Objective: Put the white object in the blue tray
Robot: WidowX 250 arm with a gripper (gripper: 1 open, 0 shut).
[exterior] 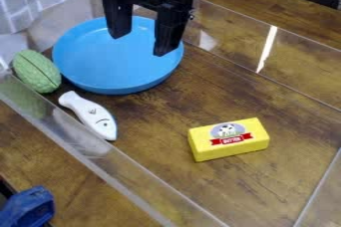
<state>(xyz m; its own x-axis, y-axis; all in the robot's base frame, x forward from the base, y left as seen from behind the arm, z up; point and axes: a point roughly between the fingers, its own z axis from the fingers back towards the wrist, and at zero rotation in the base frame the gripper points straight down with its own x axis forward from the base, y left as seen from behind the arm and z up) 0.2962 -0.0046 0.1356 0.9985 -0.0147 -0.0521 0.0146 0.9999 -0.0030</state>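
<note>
**Blue Plastic Object in Foreground; Transfer of White Object Not Yet Begun**

A blue plastic object lies nearest the camera, at the lower left corner, clear of the work area.

**Fingers.** The two dark fingers [120, 17] stand apart at full spread and hold nothing. They point straight down above the blue tray [83, 75], toward its far side. The gap between them is empty.

**Task objects.** The blue tray sits at the upper left of the desk [213, 82] and contains nothing. The white object [91, 114] lies on the desk just in front of the tray, near its rim but outside it, with its tapered end pointing toward the tray. No part of the arm touches it.

**Progress.** By judgement, the task is at its start. No grasp is made. Remaining steps: bring the fingers over the white object, lower, close, lift, carry over the rim, release.

**Other items.** A green ribbed oval [35, 71] rests just left of the tray. A yellow box [228, 138] lies well apart, toward the right.

**Surface and surroundings.** The desk is dark wood-grain, glossy, with strong light reflections. A pale cloth with a brick-like pattern shows at the upper left.
</note>
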